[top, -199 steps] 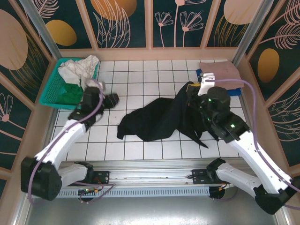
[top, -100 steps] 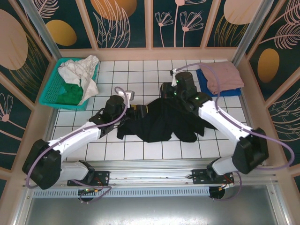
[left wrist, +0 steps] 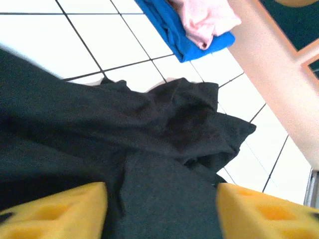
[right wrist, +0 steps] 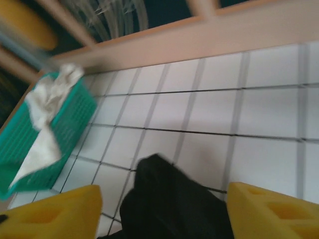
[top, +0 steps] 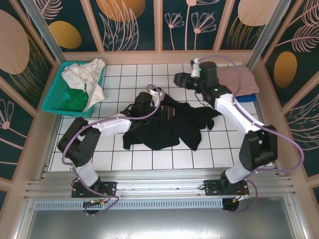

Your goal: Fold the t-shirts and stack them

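Top external: black t-shirt (top: 164, 132) lying crumpled mid-table. Left gripper (top: 167, 113) hovering over its far edge, jaws standing apart, holding nothing. Right gripper (top: 178, 79) hanging just beyond the shirt, jaws parted, empty. Pink t-shirt (top: 239, 79) sitting folded on blue t-shirt (top: 244, 98), far right corner.

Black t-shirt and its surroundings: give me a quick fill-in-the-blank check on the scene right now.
The black t-shirt lies crumpled, not yet ____.
The t-shirt resting on the blue t-shirt is ____.
The white cloth sits in the ____.
The left hand and the right hand are both ____, fingers wide apart.
Missing words: folded; pink; basket; open.
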